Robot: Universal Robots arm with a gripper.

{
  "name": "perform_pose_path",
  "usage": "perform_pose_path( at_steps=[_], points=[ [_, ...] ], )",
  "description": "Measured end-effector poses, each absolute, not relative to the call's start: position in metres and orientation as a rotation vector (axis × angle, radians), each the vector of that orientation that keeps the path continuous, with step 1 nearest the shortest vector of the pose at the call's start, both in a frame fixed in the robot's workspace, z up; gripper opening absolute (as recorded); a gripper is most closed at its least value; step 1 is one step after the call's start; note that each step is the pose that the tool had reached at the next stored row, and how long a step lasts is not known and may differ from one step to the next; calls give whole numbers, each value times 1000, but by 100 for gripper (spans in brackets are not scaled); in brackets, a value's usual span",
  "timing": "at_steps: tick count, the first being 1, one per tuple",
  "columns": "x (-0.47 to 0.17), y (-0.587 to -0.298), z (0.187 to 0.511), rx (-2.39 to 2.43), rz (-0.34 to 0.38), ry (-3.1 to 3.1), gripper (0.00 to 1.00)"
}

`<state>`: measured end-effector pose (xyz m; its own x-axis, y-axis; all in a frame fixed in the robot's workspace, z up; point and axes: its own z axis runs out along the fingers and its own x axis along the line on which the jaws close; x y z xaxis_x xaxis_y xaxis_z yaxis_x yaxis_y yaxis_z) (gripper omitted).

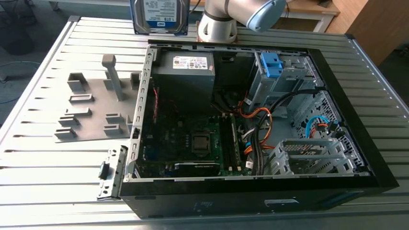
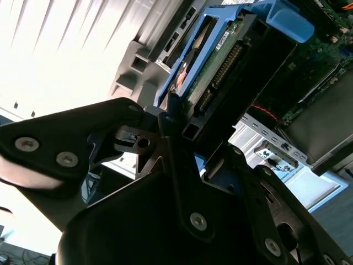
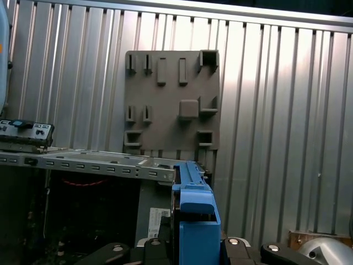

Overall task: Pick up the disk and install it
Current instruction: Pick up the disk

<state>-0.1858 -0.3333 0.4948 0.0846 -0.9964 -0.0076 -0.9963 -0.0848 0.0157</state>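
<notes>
Now my gripper [image 3: 193,245] is clenched on the disk [image 1: 160,17], holding it upright past the far side of the open computer case [image 1: 255,194].

We see strong light glaring white off the ribbed table [image 2: 66,44] in the second wrist view, while the open computer case [image 1: 223,203] lies plain to see in the exterior view.

A silver-grey arm [image 1: 217,24] with a pale blue joint cap [image 1: 265,14] carries a black, silver-screwed claw [image 2: 165,118].
</notes>
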Motion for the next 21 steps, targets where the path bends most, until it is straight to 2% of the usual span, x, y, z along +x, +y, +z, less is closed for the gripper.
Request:
perform_pose_path(
  at_steps=[21],
  points=[
    [-180, -342, 494, 2309, -25, -2121, 37]
  ],
)
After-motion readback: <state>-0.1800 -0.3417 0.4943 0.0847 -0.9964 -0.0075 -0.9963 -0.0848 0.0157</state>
